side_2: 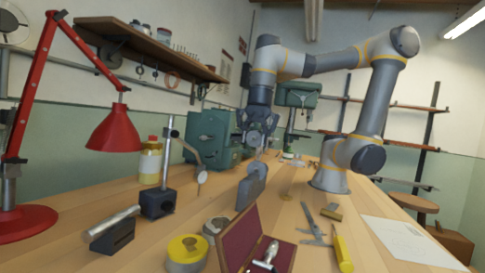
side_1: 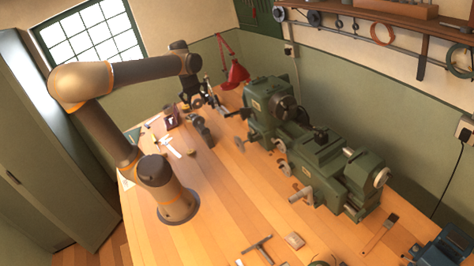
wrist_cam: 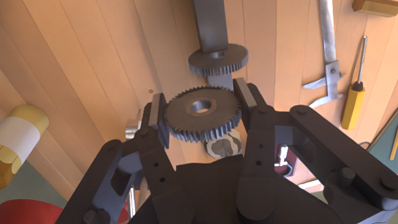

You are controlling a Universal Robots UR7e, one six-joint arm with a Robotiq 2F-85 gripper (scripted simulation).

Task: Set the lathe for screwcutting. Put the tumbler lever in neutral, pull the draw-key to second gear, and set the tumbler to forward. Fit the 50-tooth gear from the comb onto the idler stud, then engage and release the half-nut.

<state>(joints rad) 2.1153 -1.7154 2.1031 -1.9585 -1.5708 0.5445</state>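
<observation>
At the far end of the wooden bench, the grey comb block [side_1: 205, 134] [side_2: 249, 188] stands upright with one smaller gear [wrist_cam: 218, 59] [side_2: 257, 169] still on it. Above it hangs the 50-tooth gear [wrist_cam: 202, 113] [side_1: 197, 103] [side_2: 253, 138], lifted off the comb. The green lathe [side_1: 300, 146] sits to the right along the wall, its headstock [side_2: 211, 137] facing the comb, with a black lever [side_1: 236, 113] and a small gear on a stud [side_1: 239, 143] at its left end. My gripper [wrist_cam: 199, 107] [side_1: 196, 99] [side_2: 255, 132] is closed, holding the 50-tooth gear by its rim.
A yellow-lidded tin [side_2: 186, 253] and an open maroon case [side_2: 253, 243] lie at the bench end. A red lamp [side_2: 114, 130], a dial-gauge stand [side_2: 160, 197], a bottle [side_2: 149, 160], calipers [wrist_cam: 329, 59] and a yellow screwdriver [wrist_cam: 353, 102] surround the comb.
</observation>
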